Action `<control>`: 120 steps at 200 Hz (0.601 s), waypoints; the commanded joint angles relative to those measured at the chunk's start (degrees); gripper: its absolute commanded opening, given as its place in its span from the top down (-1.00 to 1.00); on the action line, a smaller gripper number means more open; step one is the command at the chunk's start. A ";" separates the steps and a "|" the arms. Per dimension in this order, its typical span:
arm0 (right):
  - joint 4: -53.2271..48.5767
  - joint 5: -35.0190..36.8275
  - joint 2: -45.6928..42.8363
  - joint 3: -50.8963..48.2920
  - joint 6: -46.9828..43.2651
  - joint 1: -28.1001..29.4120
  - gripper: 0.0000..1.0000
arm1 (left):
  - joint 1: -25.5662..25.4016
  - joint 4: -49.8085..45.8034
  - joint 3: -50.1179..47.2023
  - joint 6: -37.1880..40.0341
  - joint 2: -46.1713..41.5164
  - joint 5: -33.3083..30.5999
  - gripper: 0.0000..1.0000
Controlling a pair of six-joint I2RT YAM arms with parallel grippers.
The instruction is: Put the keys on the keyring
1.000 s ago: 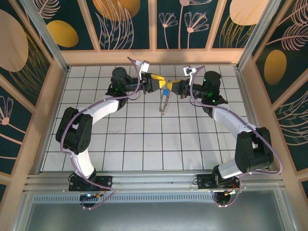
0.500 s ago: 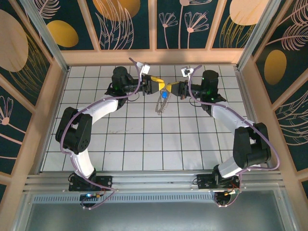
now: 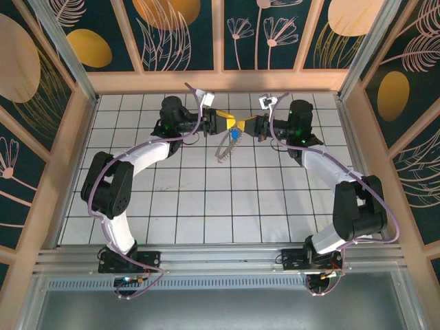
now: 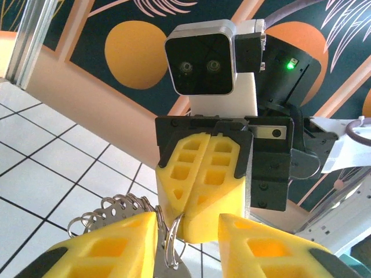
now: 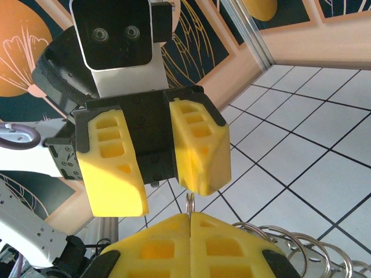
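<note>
High over the far middle of the table, my two grippers meet tip to tip. My right gripper is shut on a thin split ring of the keyring, which dangles below with several silvery pieces. My left gripper is open. The held ring rests against the inner face of its left finger, and its other finger stands apart. The blue-headed key hangs just under the meeting point. How the key is attached is hidden.
White tiled floor spreads under both arms. Wooden-framed patterned walls close the back and sides, near behind the grippers. Both arm bases sit on the metal rail at the near edge.
The left jaws have narrowed a little. The dangling keyring has swung left, and both grippers have sunk slightly.
</note>
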 commanded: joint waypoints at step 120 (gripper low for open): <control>5.38 -1.30 1.22 1.39 1.86 -0.53 1.00 | -0.91 6.82 -0.45 -3.15 1.91 2.89 0.66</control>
